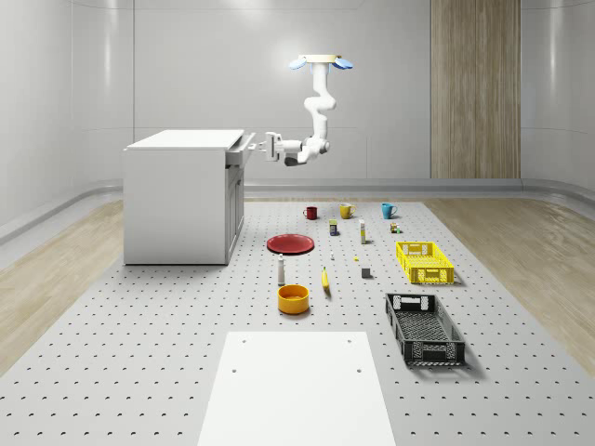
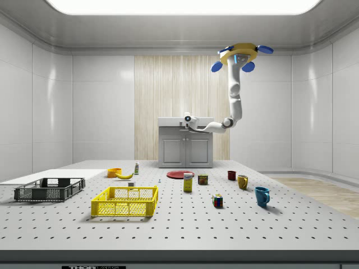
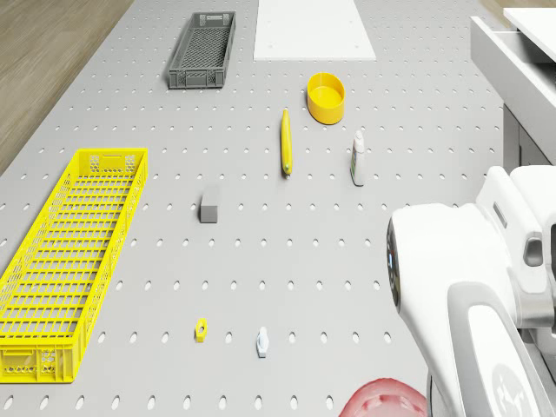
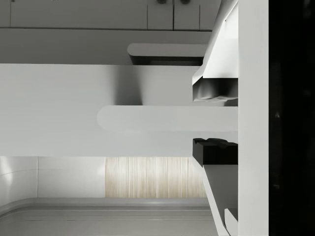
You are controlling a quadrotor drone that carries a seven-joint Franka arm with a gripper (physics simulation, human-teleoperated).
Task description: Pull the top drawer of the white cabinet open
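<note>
While drone (image 1: 323, 61) hovers, hand (image 1: 264, 146) grips one drawer handle (image 4: 167, 118).

The perforated grey tabletop (image 1: 139, 353) carries the white cabinet (image 1: 177, 200) at the whole-scene view's left. A white panel (image 1: 296, 390) lies flat at the near edge. Resting directly on the surface: a red plate (image 1: 291, 244), a yellow bowl (image 1: 293, 298), a banana (image 1: 325, 280), a small white bottle (image 1: 281, 270), a yellow crate (image 1: 425, 262) and a black crate (image 1: 425, 328). Three mugs stand in a row farther back: red (image 1: 310, 213), yellow (image 1: 346, 211), blue (image 1: 388, 210). A small grey block (image 1: 366, 272) sits near the yellow crate.
</note>
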